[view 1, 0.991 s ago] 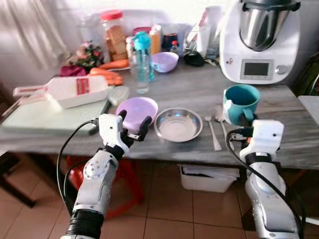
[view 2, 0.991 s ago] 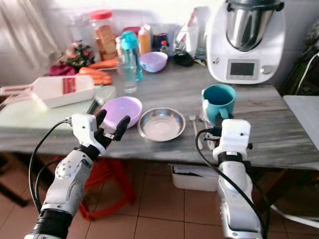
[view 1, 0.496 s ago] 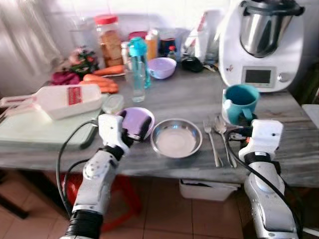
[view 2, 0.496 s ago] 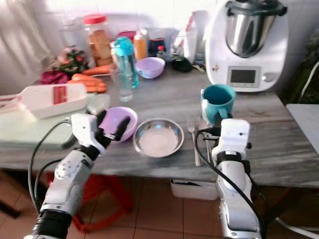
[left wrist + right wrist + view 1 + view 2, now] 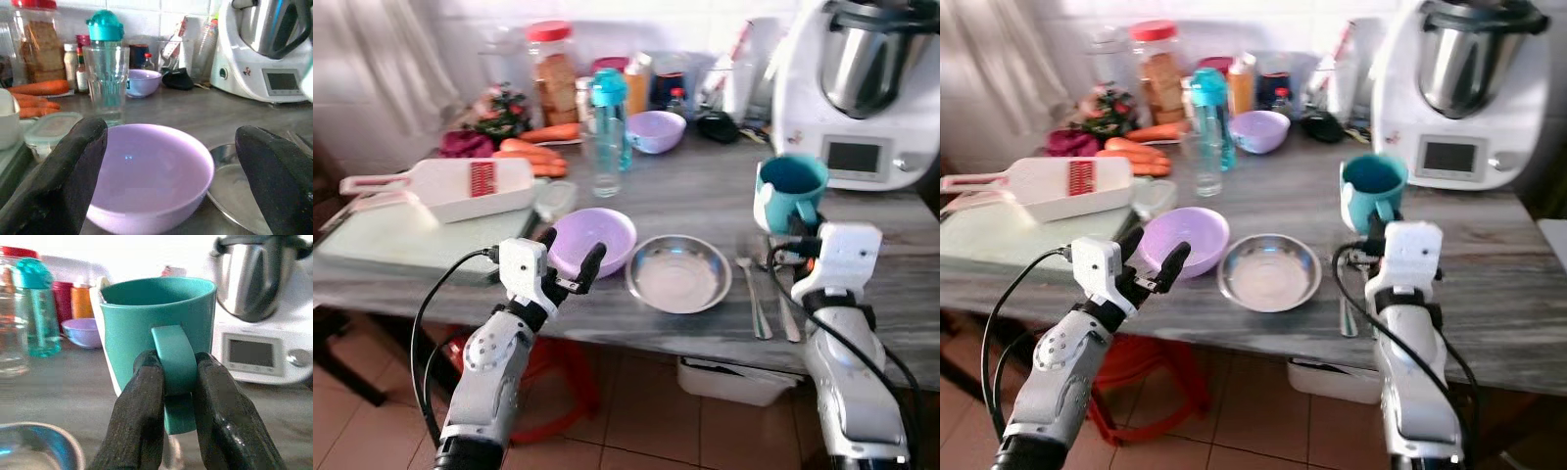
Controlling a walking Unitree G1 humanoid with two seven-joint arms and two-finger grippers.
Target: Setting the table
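Observation:
A lilac bowl [image 5: 592,240] stands near the table's front edge, with a steel bowl [image 5: 677,274] just to its right. My left gripper [image 5: 570,262] is open right in front of the lilac bowl, one finger on either side of its near rim; in the left wrist view the bowl [image 5: 146,171] lies between the spread fingers [image 5: 63,181]. Right of the steel bowl lie a fork [image 5: 754,294] and a spoon [image 5: 783,308]. A teal mug [image 5: 789,191] is held up above the table. My right gripper [image 5: 178,363] is shut on the mug's handle.
A cutting board [image 5: 401,240] with a white slicer [image 5: 450,186] sits at the left. Behind the bowls stand a glass [image 5: 607,162], a teal bottle [image 5: 610,98], a small lilac bowl [image 5: 656,130], jars and carrots [image 5: 533,152]. A white kitchen machine [image 5: 871,98] is at the back right.
The camera has shifted. Half a second ago my left fingers reached over the lilac bowl's rim; now they sit open just before it. The right gripper has kept its hold on the mug handle.

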